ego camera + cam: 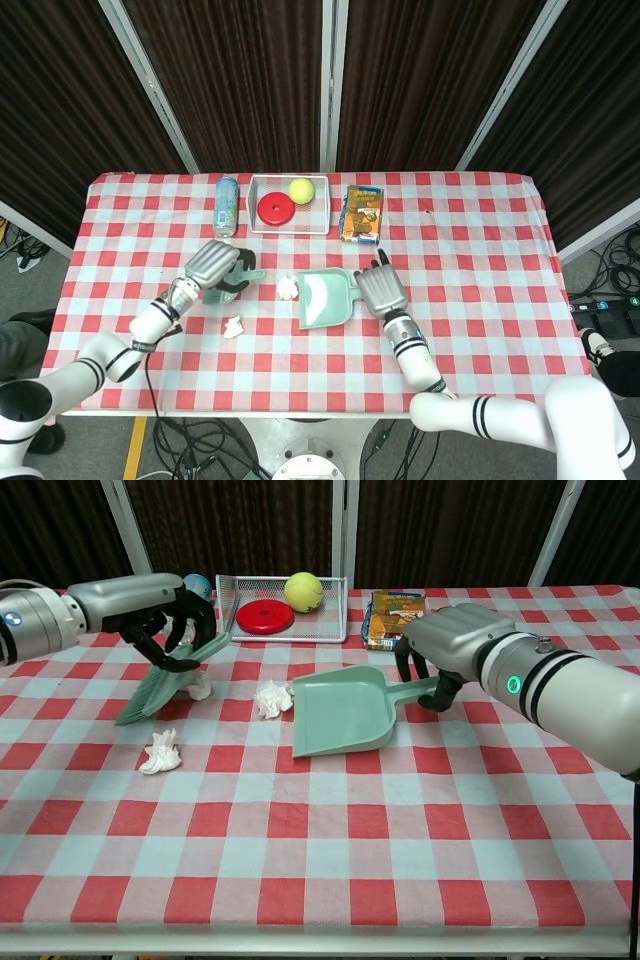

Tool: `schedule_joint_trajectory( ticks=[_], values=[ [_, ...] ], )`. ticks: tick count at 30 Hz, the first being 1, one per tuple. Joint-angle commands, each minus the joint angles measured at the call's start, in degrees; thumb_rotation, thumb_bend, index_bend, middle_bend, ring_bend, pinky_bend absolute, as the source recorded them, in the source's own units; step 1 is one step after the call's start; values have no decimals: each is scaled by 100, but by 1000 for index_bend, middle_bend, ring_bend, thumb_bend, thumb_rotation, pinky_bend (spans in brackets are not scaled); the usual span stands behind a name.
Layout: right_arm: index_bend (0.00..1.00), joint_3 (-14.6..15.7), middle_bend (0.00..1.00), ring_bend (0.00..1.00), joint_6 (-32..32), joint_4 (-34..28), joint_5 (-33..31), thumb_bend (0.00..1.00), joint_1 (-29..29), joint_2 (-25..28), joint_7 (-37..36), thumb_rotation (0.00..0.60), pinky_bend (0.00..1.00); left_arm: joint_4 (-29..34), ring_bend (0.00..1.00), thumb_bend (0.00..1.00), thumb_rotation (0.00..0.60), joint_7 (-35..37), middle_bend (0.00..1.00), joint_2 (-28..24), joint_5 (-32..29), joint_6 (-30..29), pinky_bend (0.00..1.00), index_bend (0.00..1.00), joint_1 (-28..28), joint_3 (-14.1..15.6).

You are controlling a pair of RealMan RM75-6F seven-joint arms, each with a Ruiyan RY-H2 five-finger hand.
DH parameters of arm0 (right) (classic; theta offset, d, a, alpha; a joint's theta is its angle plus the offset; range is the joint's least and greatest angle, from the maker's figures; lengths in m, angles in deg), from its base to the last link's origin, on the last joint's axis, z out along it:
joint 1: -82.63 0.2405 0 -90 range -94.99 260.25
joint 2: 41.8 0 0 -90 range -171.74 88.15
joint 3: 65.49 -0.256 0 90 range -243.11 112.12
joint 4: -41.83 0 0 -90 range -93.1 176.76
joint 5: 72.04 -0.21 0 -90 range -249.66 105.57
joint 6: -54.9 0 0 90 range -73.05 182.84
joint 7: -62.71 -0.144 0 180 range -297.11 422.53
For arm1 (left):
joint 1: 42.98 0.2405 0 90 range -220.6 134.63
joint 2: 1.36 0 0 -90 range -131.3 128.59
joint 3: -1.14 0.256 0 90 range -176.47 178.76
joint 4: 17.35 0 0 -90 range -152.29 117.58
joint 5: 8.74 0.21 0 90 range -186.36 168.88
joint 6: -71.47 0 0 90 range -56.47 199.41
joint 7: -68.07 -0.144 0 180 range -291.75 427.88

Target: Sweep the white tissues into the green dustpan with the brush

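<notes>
Chest view shows us the left hand (165, 620) gripping the brush (160, 685) tilted beside three white tissues (272, 698), while the right hand (440, 650) curls its fingers around the green dustpan (340, 715) handle, mouth toward them, we judge to catch them.

Left of centre, the left hand (165, 620) grips the green brush (160, 685), which slants with its bristles down on the red-checked counter (330, 880). One white tissue (199, 686) lies touching the bristles, another (162, 752) sits lower left, and a third (272, 698) rests just beside the mouth of the green dustpan (340, 715) at mid-frame. The right hand (445, 645), upper right, curls its fingers (443, 688) around the dustpan's handle. Along the back stand a white wire basket (330, 610) holding a red disc (264, 616) and a yellow ball (304, 591), with a snack packet (392, 617) beside it
</notes>
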Motion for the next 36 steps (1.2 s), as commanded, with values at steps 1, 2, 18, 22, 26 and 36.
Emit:
schedule_joint_trajectory(
  ticks=[1,2,18,22,26,36],
  values=[
    [591,-28,550,251,2,41,-63,362,43,-42,10,600,91,212,608,404,600,42,539,-20,98,-112,859,524,-102,18],
    [591,-36,550,251,9,55,-84,363,59,-52,3,600,91,320,607,404,600,43,539,-38,132,-159,859,524,-134,20],
    [597,100,554,251,360,245,243,375,160,8,-490,600,90,1741,600,404,600,132,539,-531,272,-653,856,524,-283,-21],
    [597,191,554,251,471,254,342,375,206,91,-494,600,90,2201,600,406,600,-111,539,-901,43,-819,856,524,-4,1],
    [597,262,554,251,540,238,427,375,232,167,-510,600,89,2668,600,407,600,-474,538,-1178,-252,-913,856,524,336,87],
    [597,295,554,251,578,214,402,376,280,296,-552,600,89,3194,600,404,600,-1527,539,-1098,-1016,-1194,856,525,1109,166]
  ],
)
